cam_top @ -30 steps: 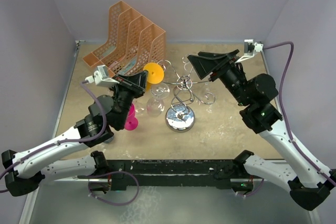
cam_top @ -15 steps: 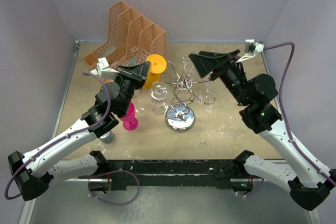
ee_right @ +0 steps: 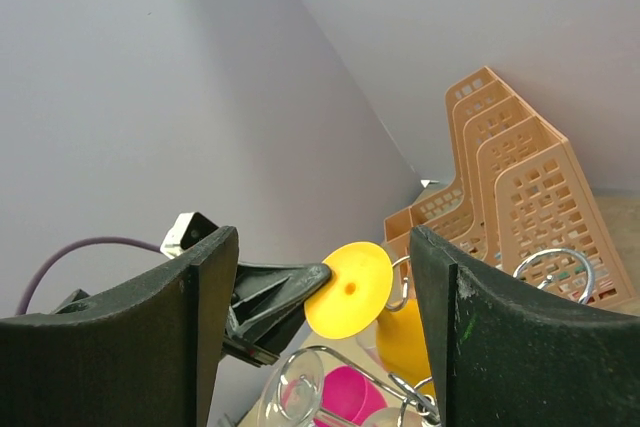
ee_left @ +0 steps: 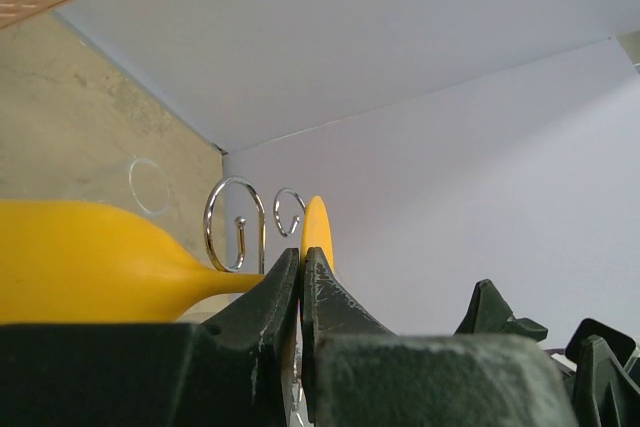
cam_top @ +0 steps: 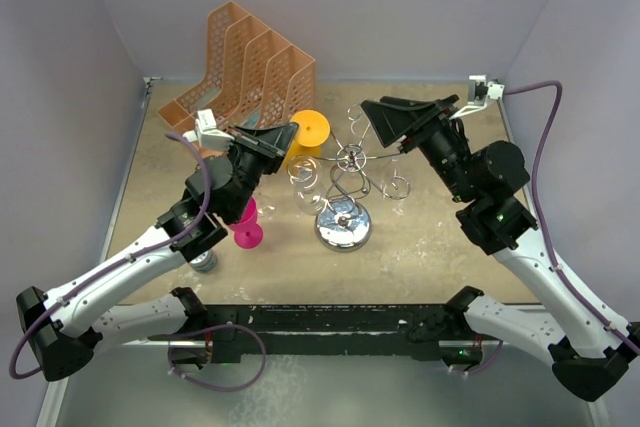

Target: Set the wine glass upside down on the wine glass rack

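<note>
Yellow and upside down in the air above the counter (cam_top: 430, 237), the wine glass (cam_top: 311, 130) has its stem pinched in the left claw (ee_left: 301, 265). Its round foot faces up, and a free wire loop (ee_left: 234, 224) sits just beside it in the left wrist view. The right claw (cam_top: 385, 119) hovers on the rack's far side, spread wide and gripping nothing.

To do this step well, I would keep the wrist as it is, so the bowl hangs down and the foot is on top. Then feed the stem through the open mouth of a loop and lower until the foot rests on the wire before letting go. Keep clear of the clear glasses (cam_top: 304, 179) hanging on the near arms, since a knock could rock the stand.

No brand, label or writing is readable anywhere, not even on the orange mesh organiser (cam_top: 245, 67)
</note>
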You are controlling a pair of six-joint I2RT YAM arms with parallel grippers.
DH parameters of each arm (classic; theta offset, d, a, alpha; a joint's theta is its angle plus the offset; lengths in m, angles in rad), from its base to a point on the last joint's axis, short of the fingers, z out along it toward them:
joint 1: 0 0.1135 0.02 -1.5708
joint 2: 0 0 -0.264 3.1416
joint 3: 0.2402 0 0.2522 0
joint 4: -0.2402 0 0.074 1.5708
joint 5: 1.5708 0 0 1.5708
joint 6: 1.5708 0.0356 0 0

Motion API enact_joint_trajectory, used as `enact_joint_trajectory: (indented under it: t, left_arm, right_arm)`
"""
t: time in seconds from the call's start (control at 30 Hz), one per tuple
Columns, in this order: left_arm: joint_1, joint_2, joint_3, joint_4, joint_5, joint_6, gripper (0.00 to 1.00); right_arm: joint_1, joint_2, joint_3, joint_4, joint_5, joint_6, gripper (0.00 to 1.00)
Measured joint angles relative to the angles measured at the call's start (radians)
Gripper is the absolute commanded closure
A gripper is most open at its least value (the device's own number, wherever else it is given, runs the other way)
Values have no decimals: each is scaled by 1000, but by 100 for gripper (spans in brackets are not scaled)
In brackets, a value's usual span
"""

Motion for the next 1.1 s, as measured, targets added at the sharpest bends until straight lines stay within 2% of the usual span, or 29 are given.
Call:
enact_joint_trajectory:
  t: [0.53, 1.1]
  left_arm:
    - [24, 68, 37, 8, 92, -5, 100]
    - [106, 113, 58, 35, 132, 22, 100]
  right_arm:
    - [0, -4, -11, -1, 9, 2, 30]
    - [0, -41, -28, -4, 8, 2, 31]
